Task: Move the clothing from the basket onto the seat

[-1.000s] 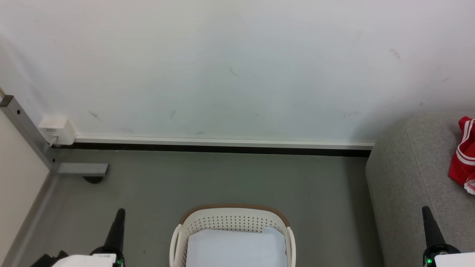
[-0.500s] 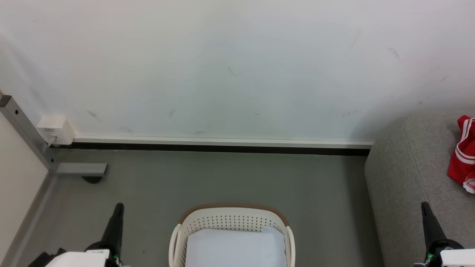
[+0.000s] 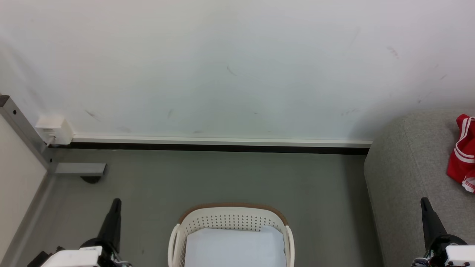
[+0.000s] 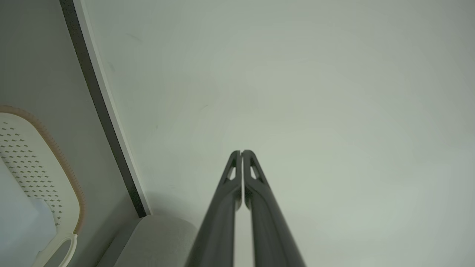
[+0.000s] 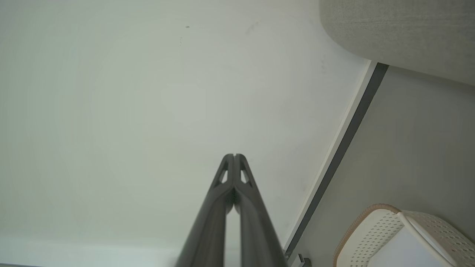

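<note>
Your left gripper [image 3: 116, 202], lower left, and right gripper [image 3: 423, 202], lower right, crept slightly up-frame since a second ago; both pinched closed, empty. Clothing [image 3: 461, 161] on seat [image 3: 404, 178], right edge; basket [image 3: 230, 219] bottom centre.

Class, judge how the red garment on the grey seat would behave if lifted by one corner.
The red garment lies crumpled on the seat, so it is probably floppy and would drape when lifted. Its soft folds suggest it is light.

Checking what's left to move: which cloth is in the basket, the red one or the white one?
The flat white sheet lies in the basket. The red clothing with white-striped trim is on the grey seat, outside the basket.
</note>
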